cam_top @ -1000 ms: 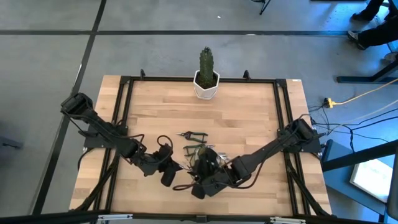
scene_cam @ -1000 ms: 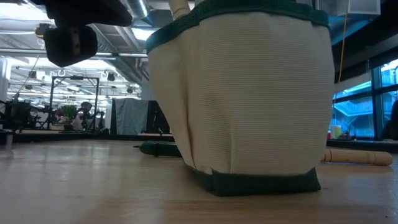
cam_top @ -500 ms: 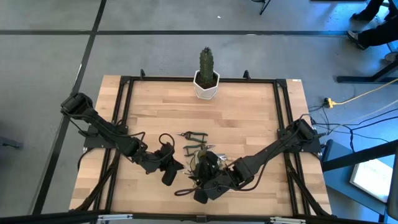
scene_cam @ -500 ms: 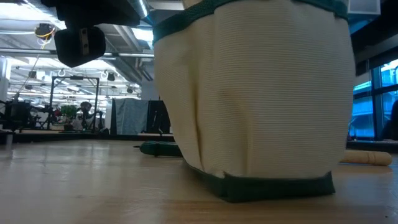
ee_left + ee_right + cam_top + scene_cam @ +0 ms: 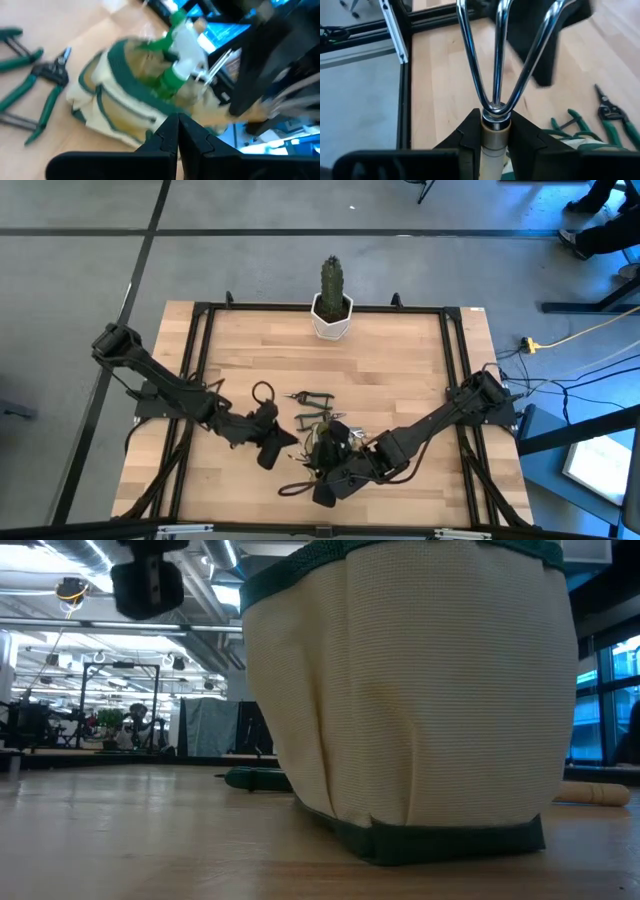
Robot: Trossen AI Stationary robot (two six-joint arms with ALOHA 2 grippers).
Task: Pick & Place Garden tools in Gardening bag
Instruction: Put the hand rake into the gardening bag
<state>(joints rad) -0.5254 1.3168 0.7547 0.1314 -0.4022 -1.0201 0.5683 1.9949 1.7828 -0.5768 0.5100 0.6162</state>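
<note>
Movement: we see the left gripper [image 5: 270, 452] has drawn back from the gardening bag [image 5: 330, 448], fingers pressed together, empty.
Right gripper [image 5: 495, 131]: we find it clamped on the fork [image 5: 497, 55].
Bag: near table's front edge, sprayer [image 5: 180, 55] inside.
Shears [image 5: 310, 396]: beside bag.

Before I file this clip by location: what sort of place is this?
Probably a robotics lab in an industrial hall: a wooden worktable in a black frame, exposed ceiling ducts and strip lights, more test rigs behind.

One gardening bag [image 5: 328, 442], one fork [image 5: 496, 60], two shears [image 5: 607, 117], one sprayer [image 5: 181, 55], one cactus [image 5: 332, 283]
</note>
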